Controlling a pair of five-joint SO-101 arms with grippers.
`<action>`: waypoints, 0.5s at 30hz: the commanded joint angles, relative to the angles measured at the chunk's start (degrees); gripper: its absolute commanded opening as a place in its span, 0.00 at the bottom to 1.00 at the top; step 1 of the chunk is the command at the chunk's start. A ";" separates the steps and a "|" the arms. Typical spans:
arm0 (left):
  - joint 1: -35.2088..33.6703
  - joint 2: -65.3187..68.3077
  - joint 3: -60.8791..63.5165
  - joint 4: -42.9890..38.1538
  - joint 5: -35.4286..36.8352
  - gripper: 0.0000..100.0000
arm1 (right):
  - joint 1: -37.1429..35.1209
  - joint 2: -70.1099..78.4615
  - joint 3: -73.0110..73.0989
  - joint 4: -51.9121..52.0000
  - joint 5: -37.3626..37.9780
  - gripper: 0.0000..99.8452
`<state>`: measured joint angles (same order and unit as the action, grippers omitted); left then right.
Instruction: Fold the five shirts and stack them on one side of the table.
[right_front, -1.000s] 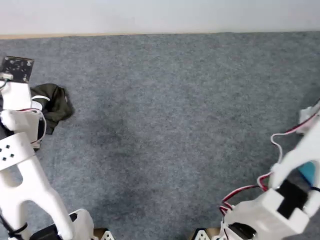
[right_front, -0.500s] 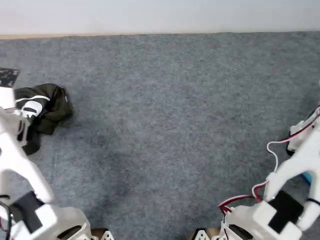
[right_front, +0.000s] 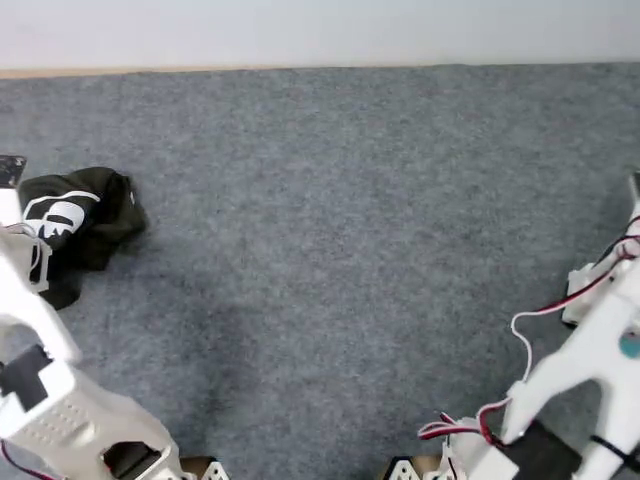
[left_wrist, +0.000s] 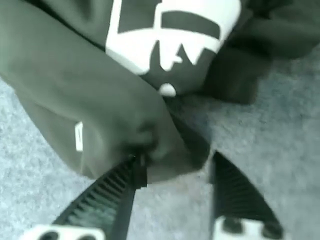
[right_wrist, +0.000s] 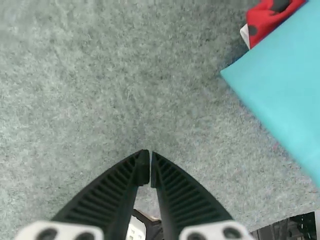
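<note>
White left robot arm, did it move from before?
Yes. The white left arm came down to the dark green crumpled shirt, uncovering its white print.

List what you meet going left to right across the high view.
The dark shirt → a wide stretch of grey table cover → the right arm with its red and white wires.

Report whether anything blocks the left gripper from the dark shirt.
Nothing visible does. The left gripper is open right at the crumpled dark olive shirt with a white print; an edge of the cloth lies between its fingers.
</note>
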<state>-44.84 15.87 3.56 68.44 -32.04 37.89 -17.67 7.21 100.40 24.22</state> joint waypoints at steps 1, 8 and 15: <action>-0.26 1.32 -2.15 -4.92 -0.18 0.09 | 0.48 -4.88 1.05 2.42 -0.35 0.01; 1.76 -3.69 -2.24 -4.04 -0.18 0.00 | 0.48 -10.59 5.71 2.42 -0.35 0.01; 12.22 -24.18 -2.15 4.13 0.97 0.00 | 0.48 -13.32 7.65 2.42 -0.35 0.01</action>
<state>-37.89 3.38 3.56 69.05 -32.04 37.89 -28.75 15.21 100.40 24.22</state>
